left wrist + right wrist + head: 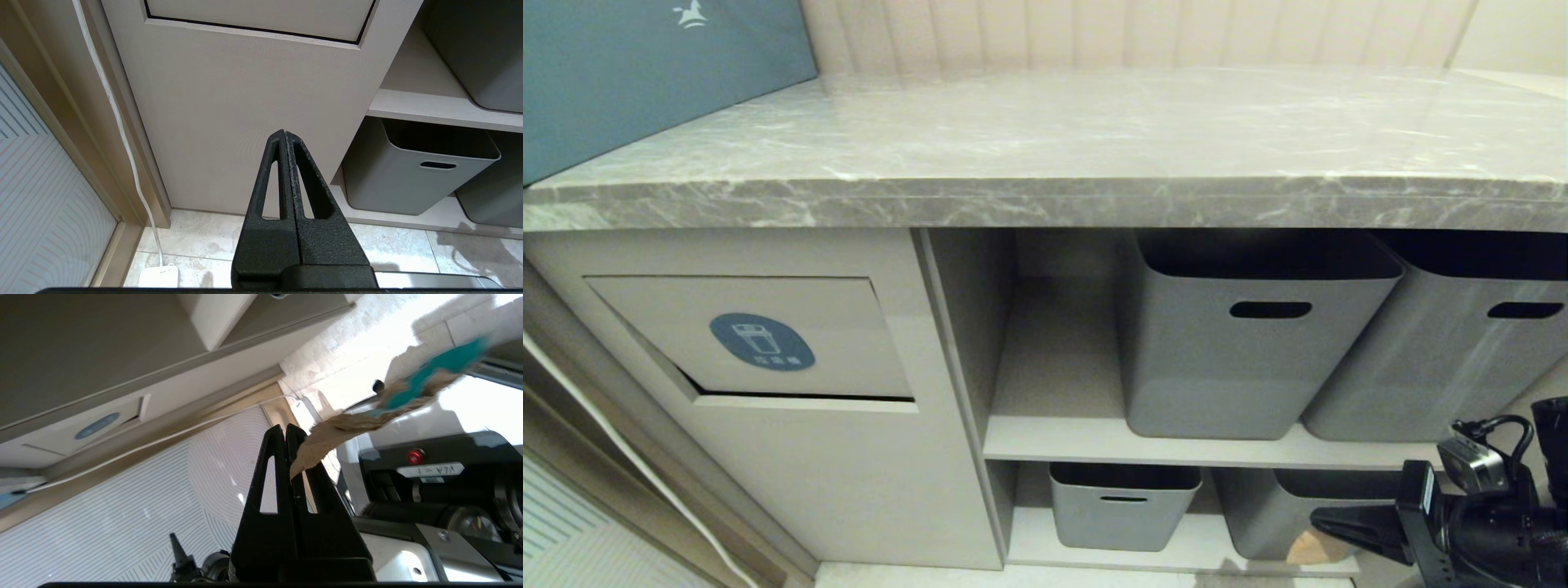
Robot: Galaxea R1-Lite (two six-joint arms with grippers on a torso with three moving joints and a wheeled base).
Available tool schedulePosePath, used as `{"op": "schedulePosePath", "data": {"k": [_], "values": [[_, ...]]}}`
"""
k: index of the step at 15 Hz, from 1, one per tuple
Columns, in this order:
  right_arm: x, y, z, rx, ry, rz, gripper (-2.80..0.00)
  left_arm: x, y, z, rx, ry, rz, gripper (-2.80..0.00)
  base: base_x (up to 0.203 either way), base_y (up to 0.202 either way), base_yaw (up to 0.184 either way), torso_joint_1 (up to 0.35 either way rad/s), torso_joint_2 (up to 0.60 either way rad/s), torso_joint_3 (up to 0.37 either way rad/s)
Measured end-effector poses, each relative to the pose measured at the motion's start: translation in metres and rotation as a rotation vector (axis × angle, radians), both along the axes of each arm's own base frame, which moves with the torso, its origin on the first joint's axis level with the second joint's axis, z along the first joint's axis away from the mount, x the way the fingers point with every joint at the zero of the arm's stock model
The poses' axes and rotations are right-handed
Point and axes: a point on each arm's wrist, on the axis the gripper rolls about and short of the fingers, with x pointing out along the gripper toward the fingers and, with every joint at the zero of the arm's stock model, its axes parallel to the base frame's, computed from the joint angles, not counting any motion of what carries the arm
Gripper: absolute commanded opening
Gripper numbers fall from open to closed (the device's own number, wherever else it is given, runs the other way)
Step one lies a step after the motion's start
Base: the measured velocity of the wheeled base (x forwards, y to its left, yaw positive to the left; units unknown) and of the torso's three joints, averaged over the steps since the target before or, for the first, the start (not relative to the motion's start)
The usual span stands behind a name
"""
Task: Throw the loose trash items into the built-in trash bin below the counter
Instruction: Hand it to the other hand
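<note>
Right gripper (286, 430) low, clamped on trash scrap (367, 416)

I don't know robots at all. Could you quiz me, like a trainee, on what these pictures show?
1. True or false: the right gripper is shut on a tan cardboard scrap with turquoise tape.
2. Which shows in the left wrist view? A) the left gripper shut, holding nothing B) it pinches tape C) it pushes the flap
3. Fill in: the beige flap panel with the blue-grey oval bin sticker sits below the grey marble-look ___.

Key: 1 true; 2 A; 3 counter.
</note>
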Motion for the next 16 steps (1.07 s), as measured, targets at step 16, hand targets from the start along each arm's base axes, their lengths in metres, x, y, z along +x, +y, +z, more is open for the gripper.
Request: {"op": "schedulePosePath", "data": {"k": [16], "values": [[0.004, 0.022, 0.049, 0.016, -0.051, 0.112, -2.80, 0.000, 0.000, 0.000, 0.000, 0.000, 0.000, -2.80, 0.000, 0.000, 0.000, 0.000, 0.00, 0.000]]}}
